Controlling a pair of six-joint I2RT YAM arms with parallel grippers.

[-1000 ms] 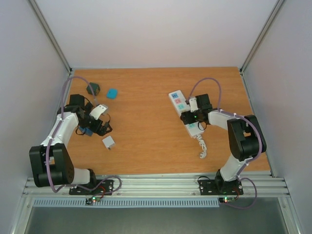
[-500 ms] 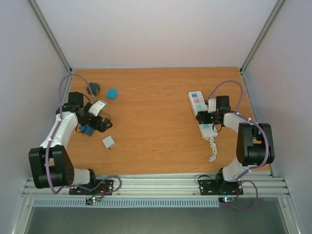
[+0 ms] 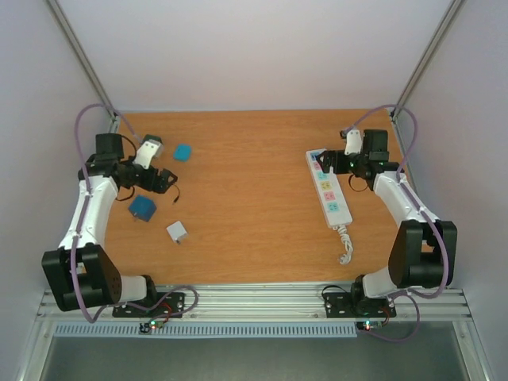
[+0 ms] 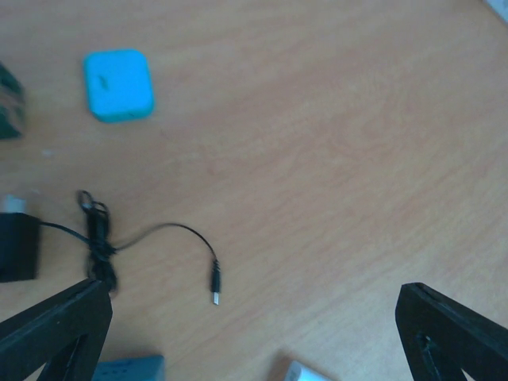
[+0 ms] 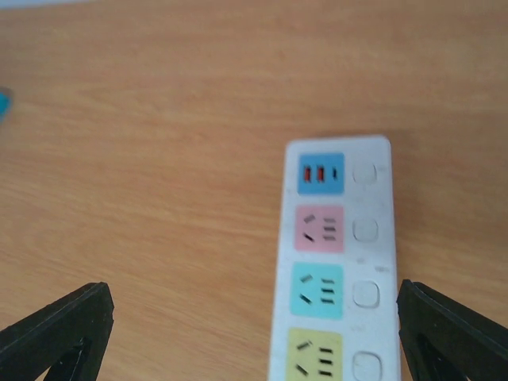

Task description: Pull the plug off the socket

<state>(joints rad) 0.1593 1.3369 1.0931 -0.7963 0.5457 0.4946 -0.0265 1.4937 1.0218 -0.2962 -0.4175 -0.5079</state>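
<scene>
The socket (image 3: pixel 331 198), a long white strip with pastel outlet panels, lies on the right of the table, its curly cord (image 3: pixel 345 248) trailing toward me. The outlets that show in the right wrist view of the socket (image 5: pixel 333 262) hold nothing. My right gripper (image 3: pixel 327 163) (image 5: pixel 254 333) hovers open above the strip's far end. A black plug (image 4: pixel 16 246) with a thin cable (image 4: pixel 159 232) lies loose on the left, apart from the socket. My left gripper (image 3: pixel 163 181) (image 4: pixel 254 333) hangs open above it, holding nothing.
A teal pad (image 3: pixel 183 152) (image 4: pixel 119 85), a blue cube (image 3: pixel 143 208) and a white cube adapter (image 3: pixel 176 231) lie on the left side. A dark green object (image 4: pixel 8 111) sits at the far left. Walls close in the table on three sides.
The socket slid right, then stayed. My right gripper left its middle, opened wider and went to its far end. My left gripper rose toward the far left, uncovering the blue cube.
</scene>
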